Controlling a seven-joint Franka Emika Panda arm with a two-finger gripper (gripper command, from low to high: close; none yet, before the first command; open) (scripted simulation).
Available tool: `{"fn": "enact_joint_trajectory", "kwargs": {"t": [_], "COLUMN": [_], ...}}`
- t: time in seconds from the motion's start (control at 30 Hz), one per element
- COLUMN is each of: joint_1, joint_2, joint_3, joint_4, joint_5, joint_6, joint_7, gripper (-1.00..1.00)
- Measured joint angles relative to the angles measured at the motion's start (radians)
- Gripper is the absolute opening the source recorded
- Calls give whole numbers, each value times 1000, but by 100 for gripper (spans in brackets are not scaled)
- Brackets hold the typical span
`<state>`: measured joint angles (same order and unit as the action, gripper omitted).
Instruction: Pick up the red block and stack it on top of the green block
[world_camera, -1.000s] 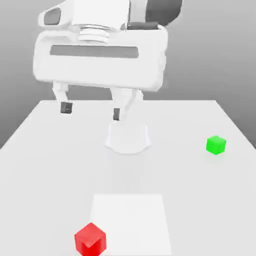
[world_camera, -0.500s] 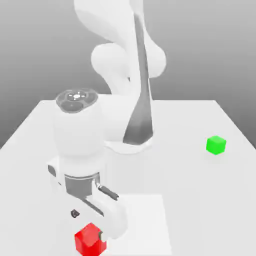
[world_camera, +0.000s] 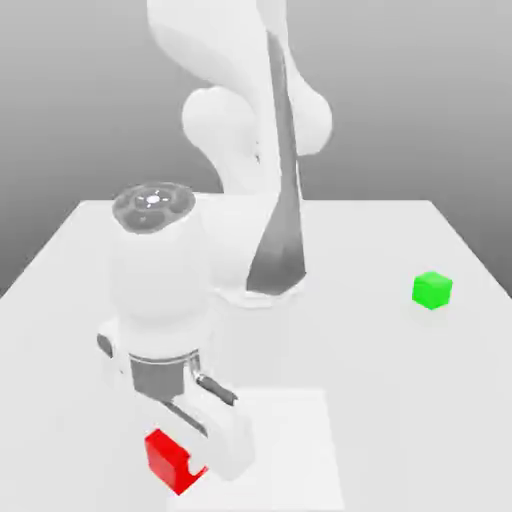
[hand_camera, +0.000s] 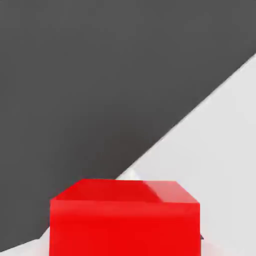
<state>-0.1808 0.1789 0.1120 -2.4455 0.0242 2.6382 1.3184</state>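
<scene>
The red block (world_camera: 166, 457) is at the near left of the white table (world_camera: 400, 400), level, held between the gripper's fingers. My gripper (world_camera: 192, 462) has reached down onto it and is shut on the red block. The hand view shows the red block (hand_camera: 125, 220) very close, its top face glossy. The green block (world_camera: 432, 290) sits alone on the table at the exterior view's right, far from the gripper and further back.
The arm's round base (world_camera: 255, 285) stands at the table's middle back, between the two blocks. A paler square patch (world_camera: 290, 440) marks the table just right of the gripper. Beyond the table edge in the hand view is dark ground (hand_camera: 100, 75).
The arm came down from above the table to the red block. In the last half second the fingers closed on it, and the block was lifted slightly.
</scene>
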Motion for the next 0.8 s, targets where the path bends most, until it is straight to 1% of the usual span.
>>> {"fn": "enact_joint_trajectory", "kwargs": {"t": [0.07, 0.17, 0.23, 0.4, 0.6, 0.8], "joint_1": [45, 186, 283, 429, 637, 831], "joint_2": [-66, -165, -226, -359, -472, -519], "joint_3": [62, 137, 158, 242, 370, 501], "joint_4": [-22, -58, -84, -151, -239, -336], "joint_5": [49, 128, 175, 268, 354, 409], "joint_6": [-32, -76, -102, -150, -167, -128], "joint_7": [-45, -116, -159, -250, -341, -416], "gripper": [-100, -100, -100, -100, -100, -100]}}
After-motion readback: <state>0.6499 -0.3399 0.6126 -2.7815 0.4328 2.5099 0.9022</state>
